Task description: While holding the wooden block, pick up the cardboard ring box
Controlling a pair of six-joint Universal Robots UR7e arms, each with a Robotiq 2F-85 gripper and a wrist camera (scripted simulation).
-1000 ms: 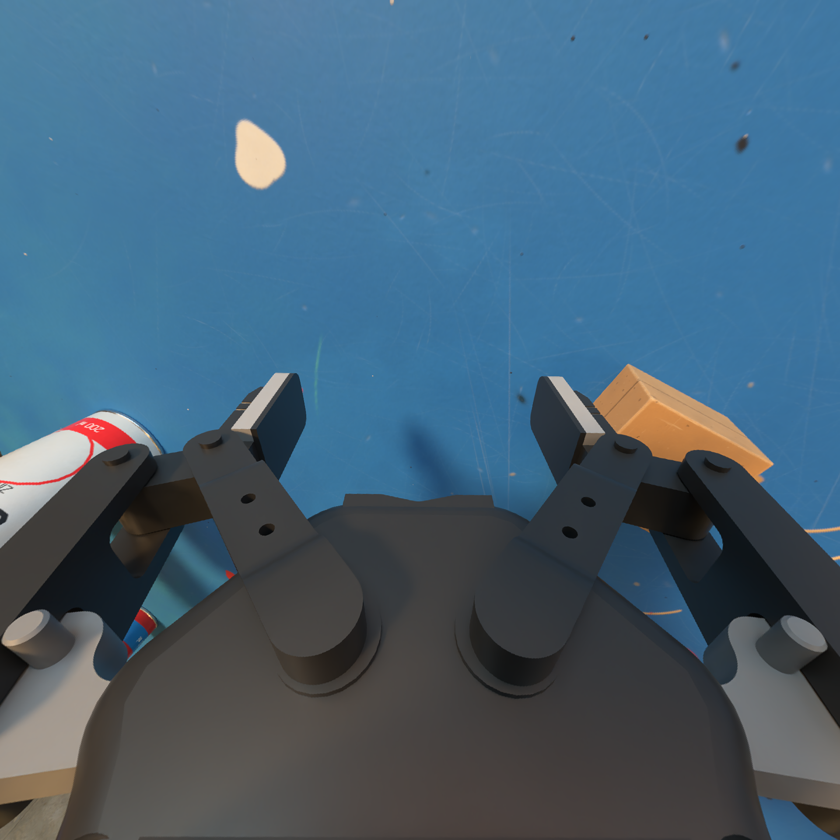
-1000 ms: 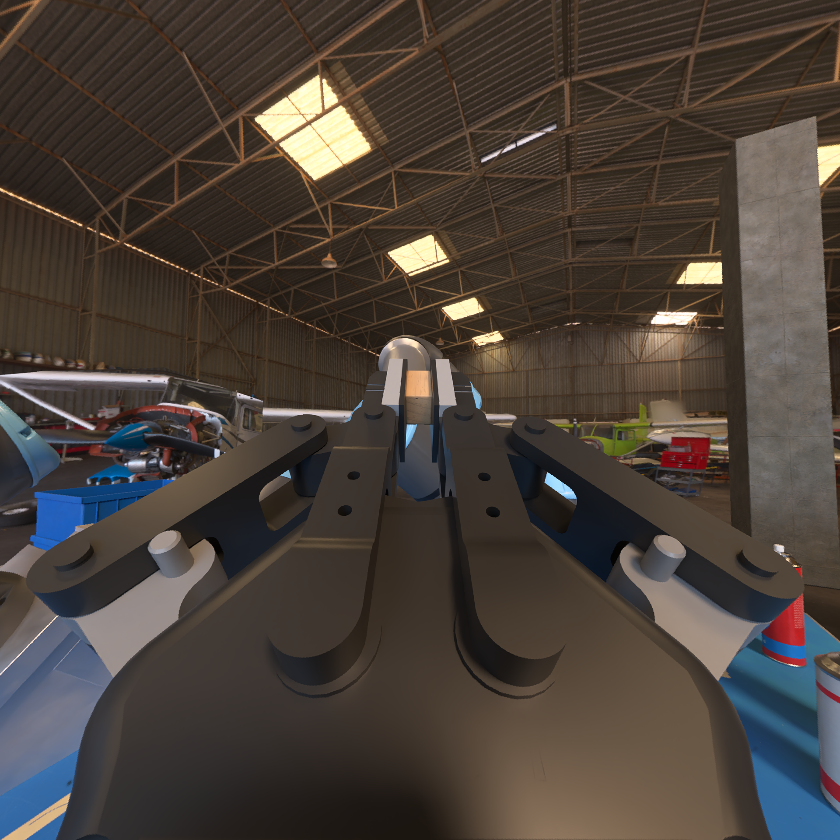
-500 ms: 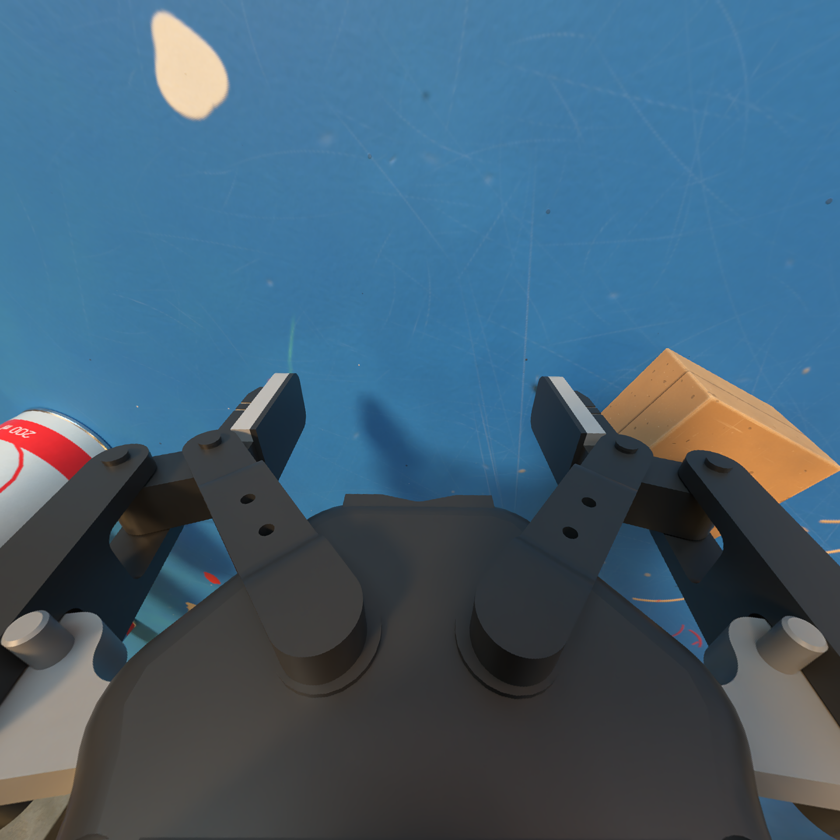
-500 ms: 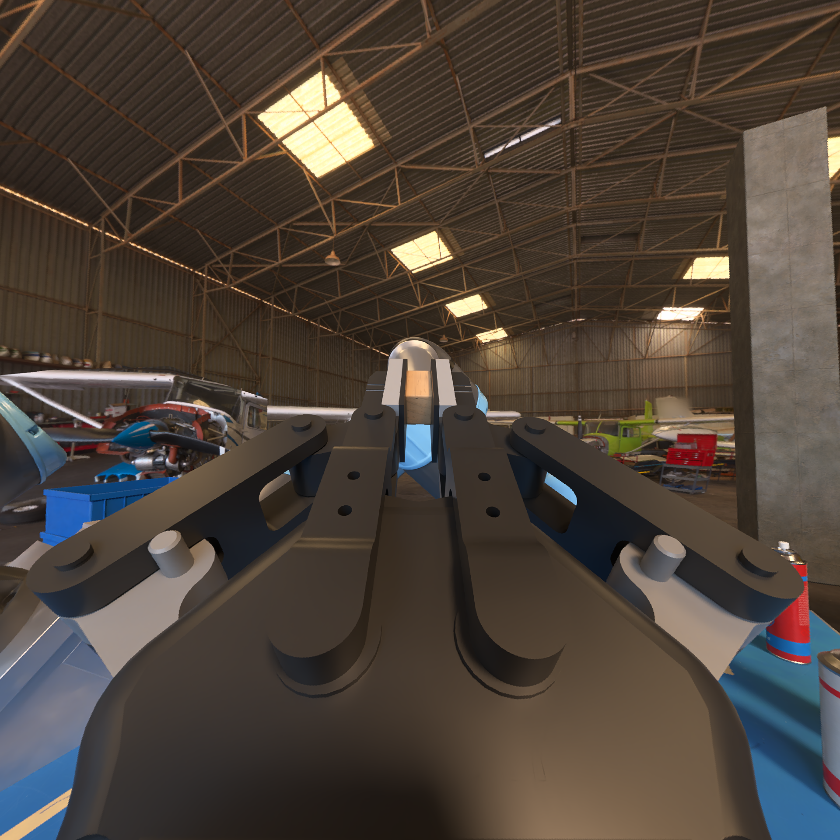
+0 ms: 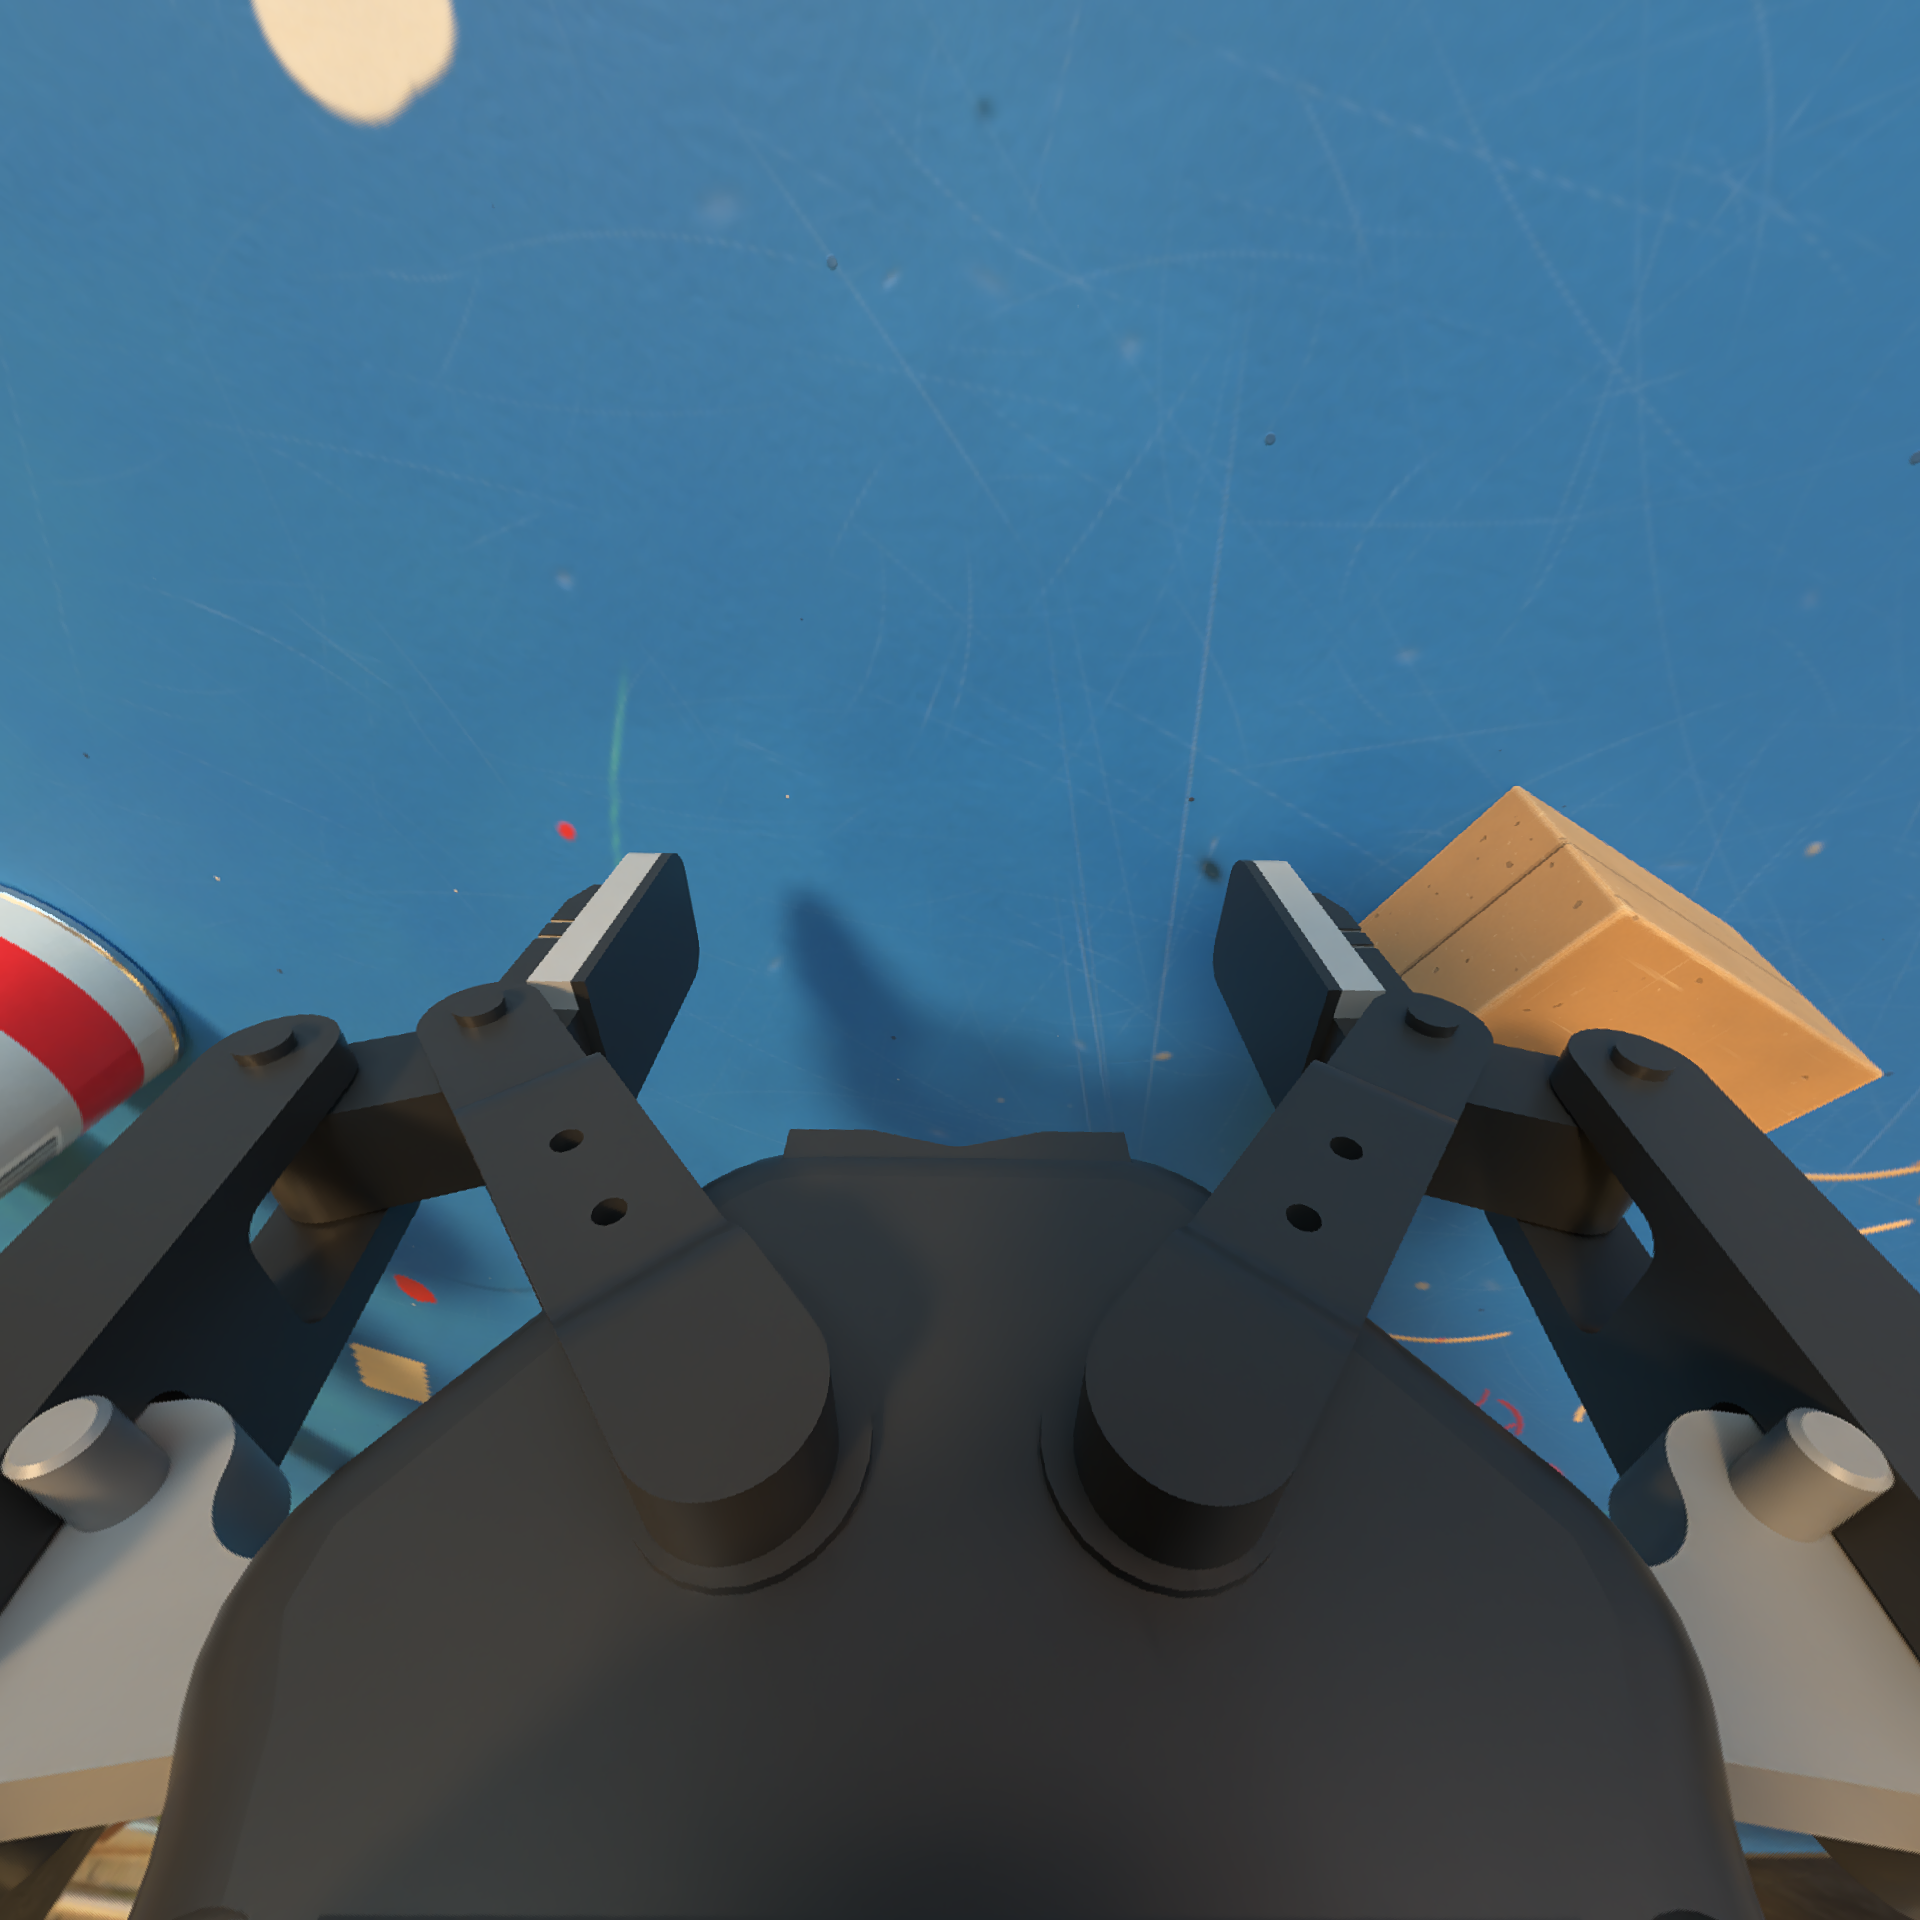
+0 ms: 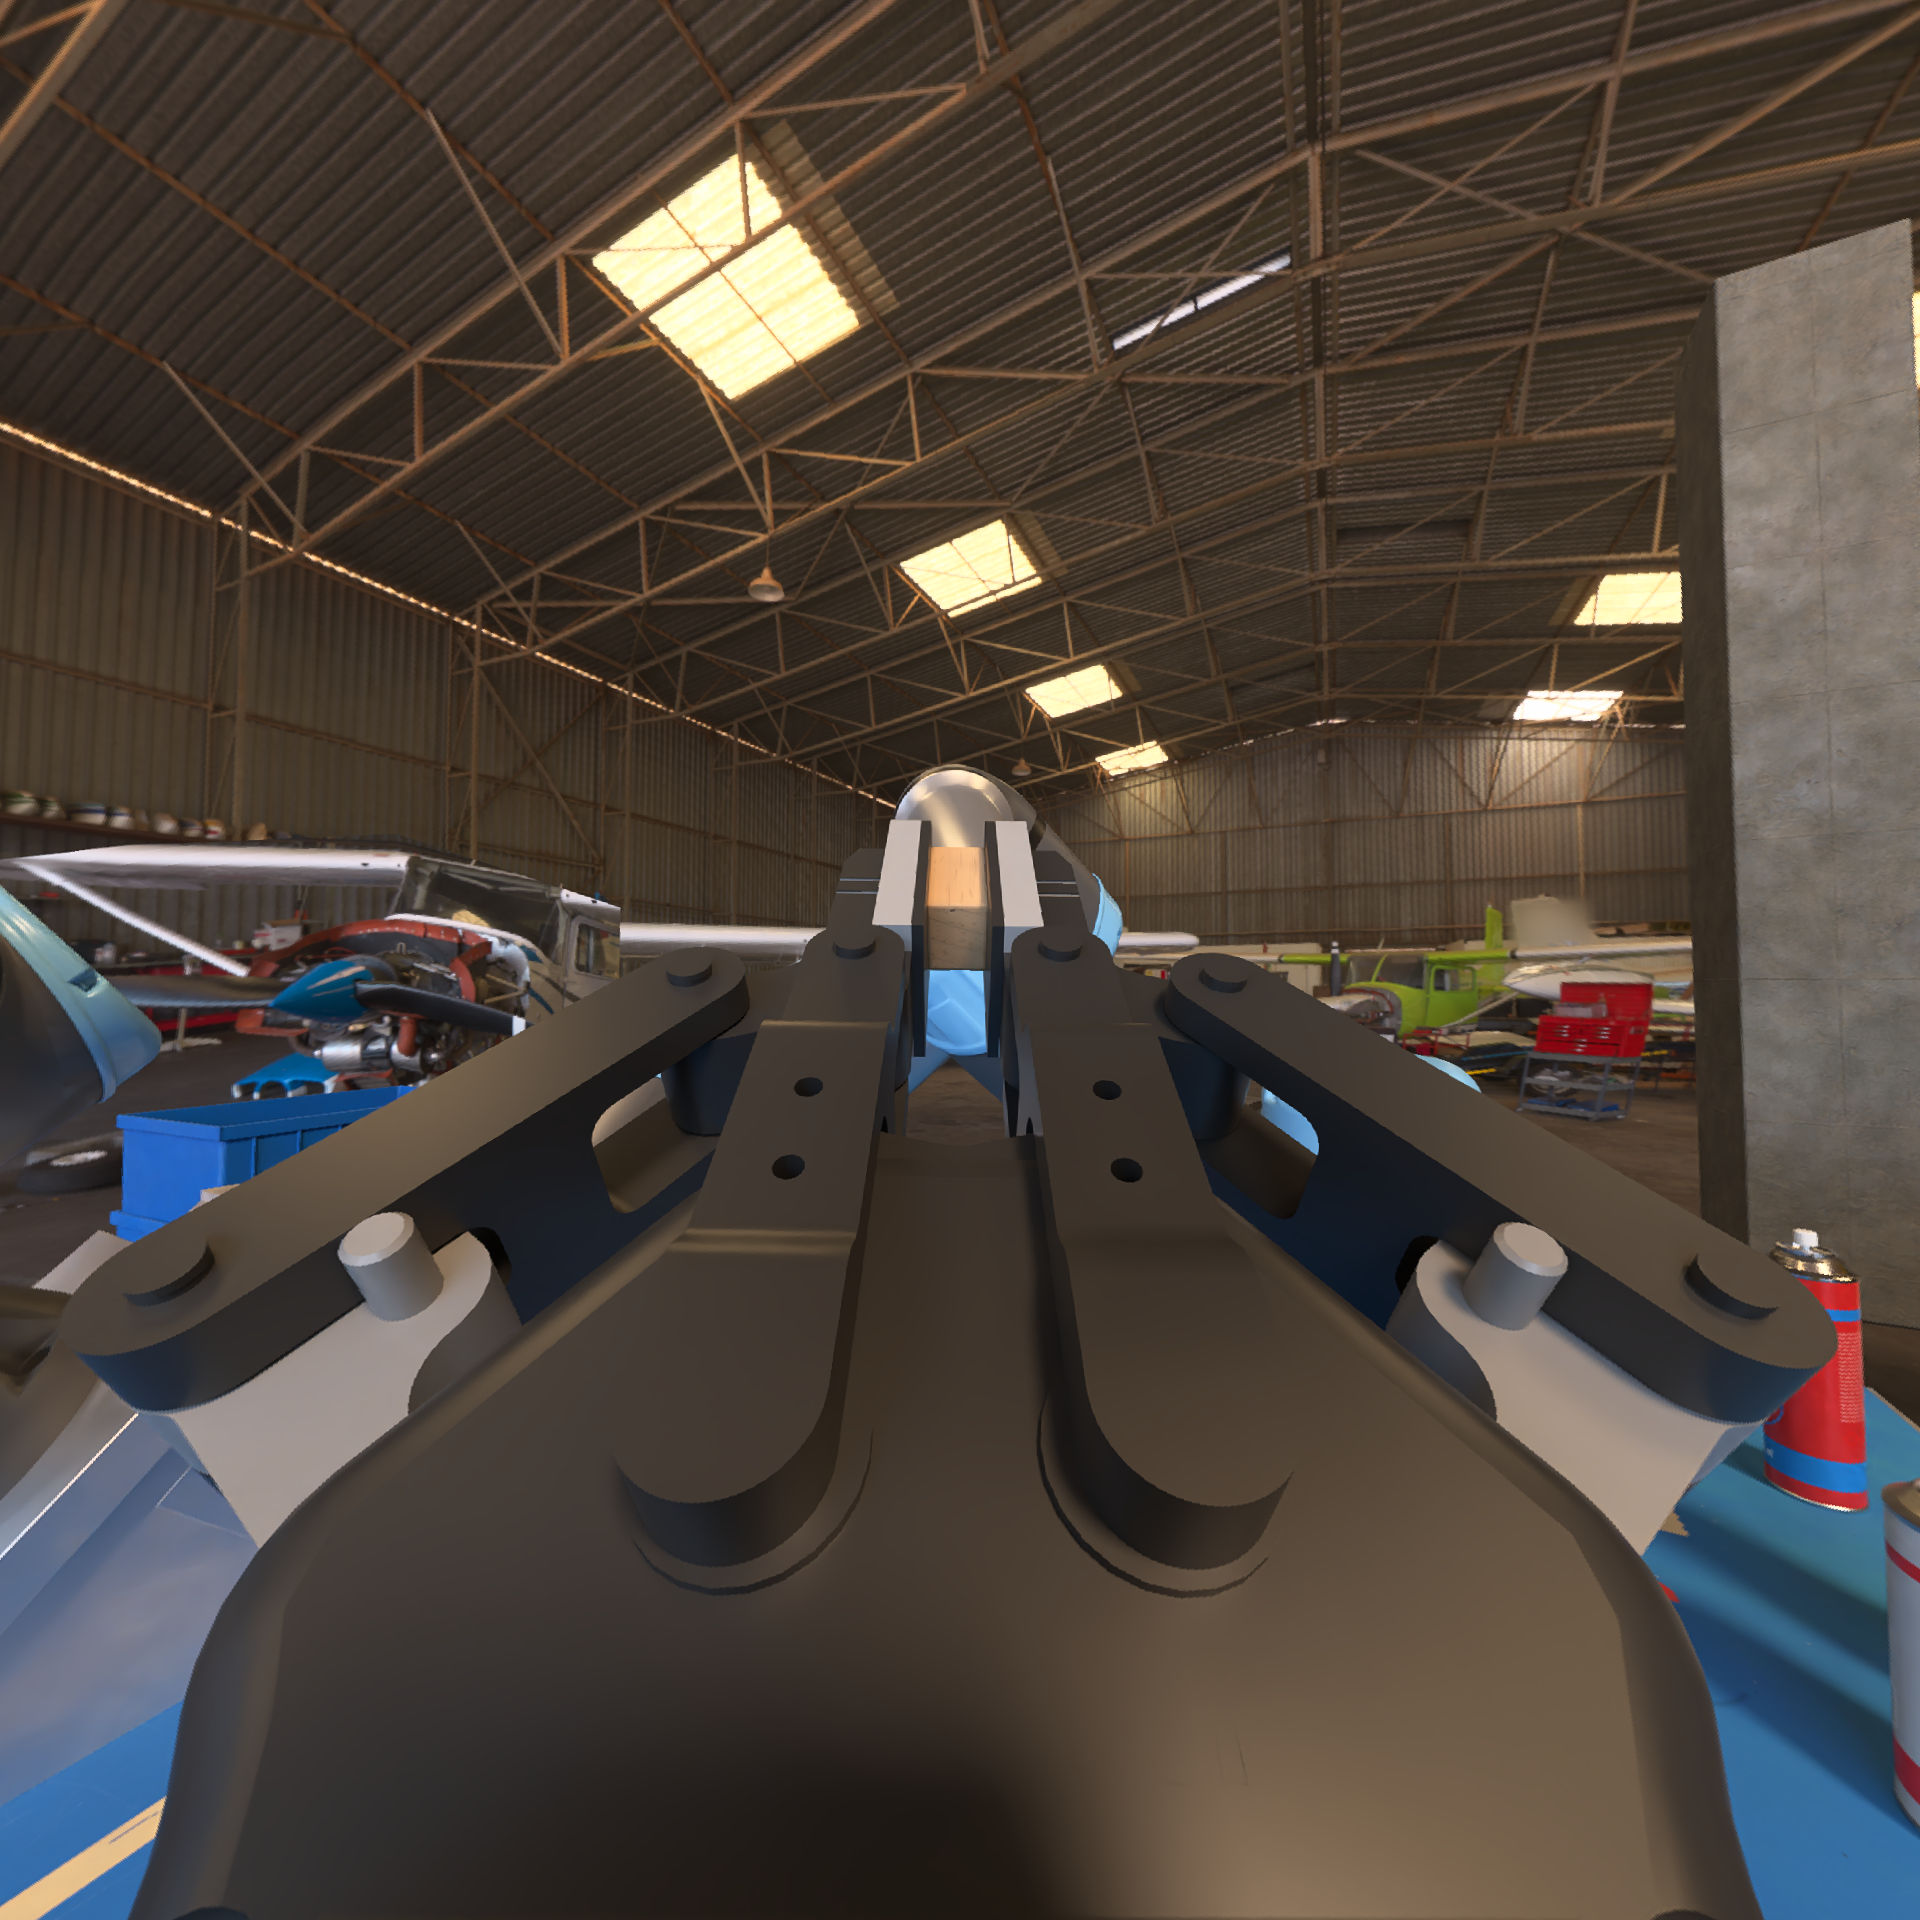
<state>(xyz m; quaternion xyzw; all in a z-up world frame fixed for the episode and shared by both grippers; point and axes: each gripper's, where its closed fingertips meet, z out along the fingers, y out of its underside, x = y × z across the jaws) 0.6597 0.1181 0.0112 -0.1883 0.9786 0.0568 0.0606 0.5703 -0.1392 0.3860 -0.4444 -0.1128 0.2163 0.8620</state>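
L pincer (image 5: 956,935) spread nr cardboard ring box (image 5: 1590,977), R pincer (image 6: 956,883) clamps wooden block (image 6: 955,902)

Open blue bench (image 5: 935,468) is seen ahead of the cardboard ring box (image 5: 1621,966) and to its left, up to a red-and-white can (image 5: 73,1039) at the far left edge. The box is partly covered by the left gripper (image 5: 956,935), whose jaws are spread over bare surface.

Tan cardboard ring box (image 5: 1590,966) sits closed and skewed on blue — pale wooden block (image 6: 956,902) is held aloft.
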